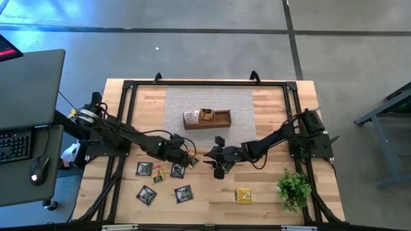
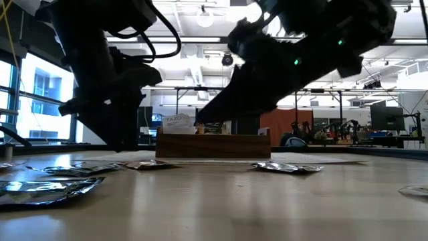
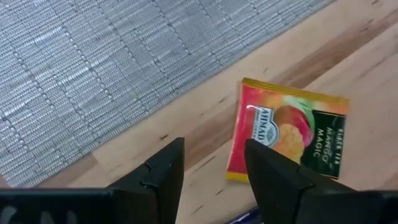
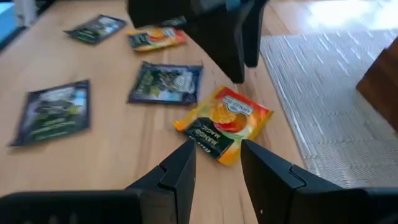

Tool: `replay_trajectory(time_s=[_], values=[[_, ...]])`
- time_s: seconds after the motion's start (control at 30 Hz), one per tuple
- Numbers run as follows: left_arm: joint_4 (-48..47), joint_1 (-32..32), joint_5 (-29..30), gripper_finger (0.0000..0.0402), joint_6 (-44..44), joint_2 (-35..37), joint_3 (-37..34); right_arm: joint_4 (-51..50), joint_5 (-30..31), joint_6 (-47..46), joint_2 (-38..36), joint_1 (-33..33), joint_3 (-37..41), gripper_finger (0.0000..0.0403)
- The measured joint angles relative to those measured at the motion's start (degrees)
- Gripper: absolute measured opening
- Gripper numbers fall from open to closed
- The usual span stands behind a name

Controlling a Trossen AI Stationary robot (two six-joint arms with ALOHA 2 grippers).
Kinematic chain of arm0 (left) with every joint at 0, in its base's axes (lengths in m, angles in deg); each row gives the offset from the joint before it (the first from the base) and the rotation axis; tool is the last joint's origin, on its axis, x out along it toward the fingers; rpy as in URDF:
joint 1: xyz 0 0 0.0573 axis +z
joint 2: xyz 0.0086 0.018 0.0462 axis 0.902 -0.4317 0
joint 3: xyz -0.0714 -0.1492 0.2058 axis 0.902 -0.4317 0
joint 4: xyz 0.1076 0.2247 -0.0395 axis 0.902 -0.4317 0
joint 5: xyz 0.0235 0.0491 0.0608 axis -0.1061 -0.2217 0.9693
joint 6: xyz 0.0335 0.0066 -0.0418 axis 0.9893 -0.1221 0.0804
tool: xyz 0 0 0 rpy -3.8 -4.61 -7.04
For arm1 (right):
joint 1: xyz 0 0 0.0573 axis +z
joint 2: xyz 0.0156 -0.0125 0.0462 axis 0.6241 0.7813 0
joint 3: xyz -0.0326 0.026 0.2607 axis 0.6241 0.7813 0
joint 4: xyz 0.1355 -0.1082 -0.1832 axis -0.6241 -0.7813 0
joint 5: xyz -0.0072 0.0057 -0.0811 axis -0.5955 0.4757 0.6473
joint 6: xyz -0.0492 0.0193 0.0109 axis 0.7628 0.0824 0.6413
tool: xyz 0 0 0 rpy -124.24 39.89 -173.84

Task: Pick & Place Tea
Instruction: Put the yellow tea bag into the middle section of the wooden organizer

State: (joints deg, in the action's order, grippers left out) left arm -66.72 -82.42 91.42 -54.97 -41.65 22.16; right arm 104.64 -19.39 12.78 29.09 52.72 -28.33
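Note:
An orange-and-red tea sachet [image 3: 286, 134] lies flat on the bare wood beside the grey mat's edge [image 3: 124, 81], between my two grippers. My left gripper [image 3: 214, 168] hovers above it, open, fingers slanting down; the sachet lies just off to one side of the gap. My right gripper [image 4: 217, 165] comes in low from the table's right, open, its tips just short of the same sachet [image 4: 224, 124]. Several dark sachets [image 1: 144, 169] [image 1: 183, 193] and a yellow one [image 1: 243, 195] lie flat toward the near edge. The wooden tray [image 1: 207, 119] stands on the mat.
A small green plant [image 1: 294, 188] stands at the near right corner. The tray holds a few sachets upright in its left compartments. Black frame rails [image 1: 128, 115] run along the table's sides. Bare wood shows between the loose sachets and the plant.

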Motion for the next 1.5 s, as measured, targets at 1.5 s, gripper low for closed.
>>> replay_trajectory(time_s=[1.5], values=[[22.9,-0.1,-6.6,0.0165,-5.1,-8.5,0.2,-13.5,-9.3,-39.0,6.5,-3.4,-6.8,0.0123]])
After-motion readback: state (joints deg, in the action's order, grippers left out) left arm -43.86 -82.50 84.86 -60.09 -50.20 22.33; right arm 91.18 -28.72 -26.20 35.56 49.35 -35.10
